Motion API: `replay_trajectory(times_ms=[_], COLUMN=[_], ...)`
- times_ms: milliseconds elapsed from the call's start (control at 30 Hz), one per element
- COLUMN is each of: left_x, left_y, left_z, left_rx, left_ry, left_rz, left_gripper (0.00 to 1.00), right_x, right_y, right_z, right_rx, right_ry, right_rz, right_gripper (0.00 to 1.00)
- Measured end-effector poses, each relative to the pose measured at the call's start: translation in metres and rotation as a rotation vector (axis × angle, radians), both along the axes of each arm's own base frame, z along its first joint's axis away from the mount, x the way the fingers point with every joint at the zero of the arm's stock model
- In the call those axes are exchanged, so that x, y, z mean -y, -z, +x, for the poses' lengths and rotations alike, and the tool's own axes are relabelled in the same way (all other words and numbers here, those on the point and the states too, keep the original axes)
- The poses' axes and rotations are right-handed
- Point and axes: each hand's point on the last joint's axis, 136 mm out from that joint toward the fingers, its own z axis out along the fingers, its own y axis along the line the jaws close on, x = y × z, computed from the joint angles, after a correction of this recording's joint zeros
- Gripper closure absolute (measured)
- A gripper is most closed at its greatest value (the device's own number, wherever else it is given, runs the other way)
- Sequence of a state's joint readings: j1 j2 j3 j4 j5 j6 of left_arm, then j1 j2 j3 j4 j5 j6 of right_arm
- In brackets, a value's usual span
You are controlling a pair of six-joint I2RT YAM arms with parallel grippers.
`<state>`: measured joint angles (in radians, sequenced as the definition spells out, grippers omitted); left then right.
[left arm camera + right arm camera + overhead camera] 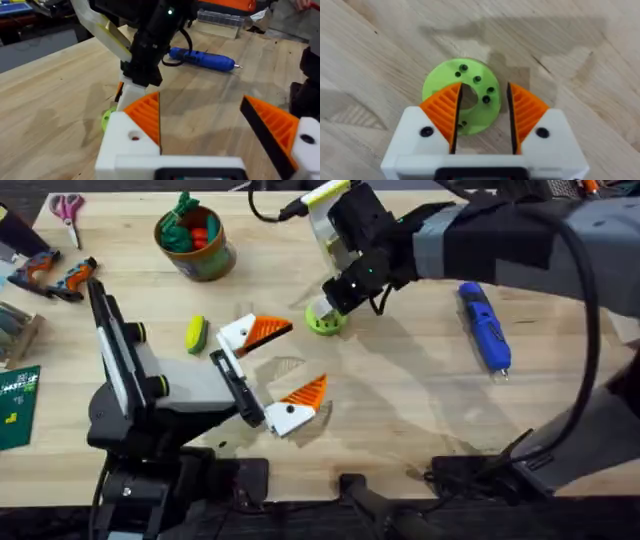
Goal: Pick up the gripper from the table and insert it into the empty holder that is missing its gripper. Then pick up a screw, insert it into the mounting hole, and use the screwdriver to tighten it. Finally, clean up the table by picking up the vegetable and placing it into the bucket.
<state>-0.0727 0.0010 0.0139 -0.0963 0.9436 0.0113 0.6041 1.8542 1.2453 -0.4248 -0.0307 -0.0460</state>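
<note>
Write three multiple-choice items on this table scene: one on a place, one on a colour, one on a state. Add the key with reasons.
1. Where does the right claw hang?
A. over the blue screwdriver
B. over the green ring with holes
C. over the scissors

2. What colour is the small oblong toy vegetable lying on the table?
A. purple and white
B. all red
C. yellow and green

3. How do the left claw's fingers stand?
A. spread apart, nothing between them
C. shut on the screwdriver
B. shut on the bucket

Key: 1 B, the right wrist view shows the green ring just past the orange pads. 2 C, the overhead view shows a yellow body with a green side. 3 A, bare wood shows between its fingertips.
</note>
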Motion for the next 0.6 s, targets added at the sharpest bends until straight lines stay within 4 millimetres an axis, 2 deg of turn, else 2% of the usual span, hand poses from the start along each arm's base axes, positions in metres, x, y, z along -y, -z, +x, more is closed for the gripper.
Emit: replay_trajectory(times_ms=[267,467,600], left_x=[0.0,0.0,0.0], left_y=[0.0,0.0001,0.0001], left_z=[0.0,0.0,0.0], left_rx=[0.0,0.0,0.0], left_ry=[0.0,0.0,0.0], left_rz=[0.0,0.0,0.0], left_gripper=[0.015,0.015,0.015], right_x=[0.0005,0.0008,0.0008], right_y=[-0.0059,-0.0066,-0.0066], right_z=[-0.0006,-0.001,-0.001], right_rx=[-0.009,-0.009,-0.009], right_ry=[0.0,0.0,0.0], right_rz=[-0.007,-0.007,-0.007], right_gripper=[0.493,0.61,0.627])
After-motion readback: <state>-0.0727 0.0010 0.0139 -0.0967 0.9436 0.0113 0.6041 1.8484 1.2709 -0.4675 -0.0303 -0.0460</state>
